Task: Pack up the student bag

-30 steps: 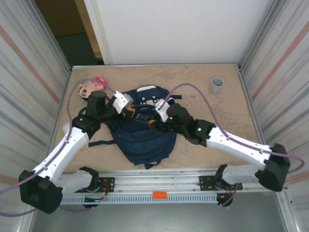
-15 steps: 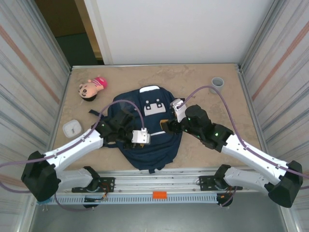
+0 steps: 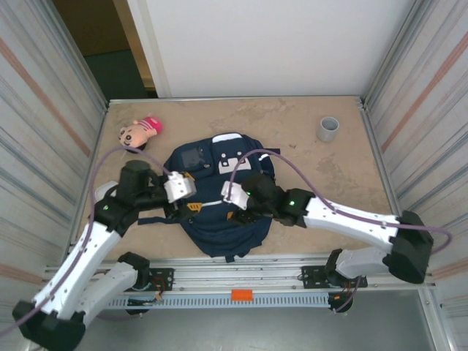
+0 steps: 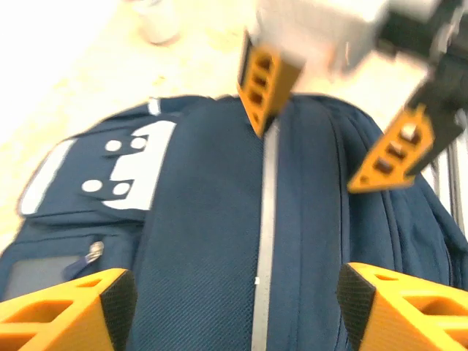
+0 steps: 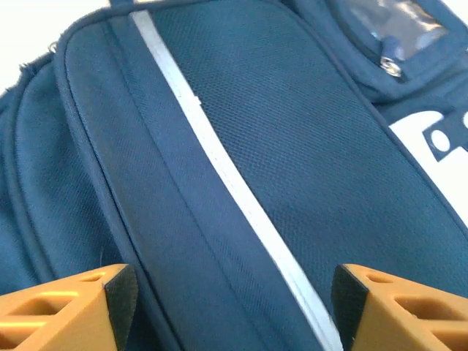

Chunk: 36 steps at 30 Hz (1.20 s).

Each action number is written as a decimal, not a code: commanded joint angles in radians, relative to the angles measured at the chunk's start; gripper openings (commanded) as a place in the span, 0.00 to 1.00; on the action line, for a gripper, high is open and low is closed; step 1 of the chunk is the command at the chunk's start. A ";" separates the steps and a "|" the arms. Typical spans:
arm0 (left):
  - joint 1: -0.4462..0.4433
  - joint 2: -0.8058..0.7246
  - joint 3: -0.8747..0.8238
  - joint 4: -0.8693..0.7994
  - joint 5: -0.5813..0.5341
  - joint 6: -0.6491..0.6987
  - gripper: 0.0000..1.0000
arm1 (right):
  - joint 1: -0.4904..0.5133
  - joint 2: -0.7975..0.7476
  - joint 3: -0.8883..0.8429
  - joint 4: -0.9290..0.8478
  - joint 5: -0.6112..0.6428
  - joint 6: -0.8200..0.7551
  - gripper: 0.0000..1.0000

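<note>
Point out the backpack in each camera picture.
Top external: backpack at centre, slightly low.
Left wrist: across the lower two thirds.
Right wrist: close up, running from left edge to right.
Shared landmark: the white patch near its top.

The right pincer [image 5: 232,314] is hanging close over the student bag [image 5: 292,124], its orange fingertips [image 5: 66,311] standing wide apart. A thin white stripe [image 5: 227,170] is running diagonally between them across the navy fabric, and a white patch [image 5: 439,150] is showing at the right edge.
</note>
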State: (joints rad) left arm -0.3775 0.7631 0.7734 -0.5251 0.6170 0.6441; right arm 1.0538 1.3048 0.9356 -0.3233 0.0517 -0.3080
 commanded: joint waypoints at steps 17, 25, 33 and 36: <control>0.235 0.097 -0.072 0.077 -0.017 -0.309 0.74 | 0.011 0.137 0.146 -0.079 -0.041 -0.217 0.70; 0.235 0.117 -0.042 -0.011 -0.042 -0.167 0.72 | -0.027 0.171 0.172 -0.104 0.051 -0.222 0.30; 0.202 0.142 0.025 -0.161 0.005 0.104 0.67 | -0.137 0.032 0.140 -0.071 -0.183 -0.187 0.06; 0.126 0.163 0.025 -0.233 -0.070 0.223 0.68 | -0.160 0.019 0.137 -0.066 -0.173 -0.173 0.04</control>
State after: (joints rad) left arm -0.2073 0.9089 0.7753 -0.6460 0.5743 0.6918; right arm 0.9108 1.3617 1.0771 -0.3973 -0.0841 -0.5140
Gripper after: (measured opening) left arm 0.674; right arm 0.078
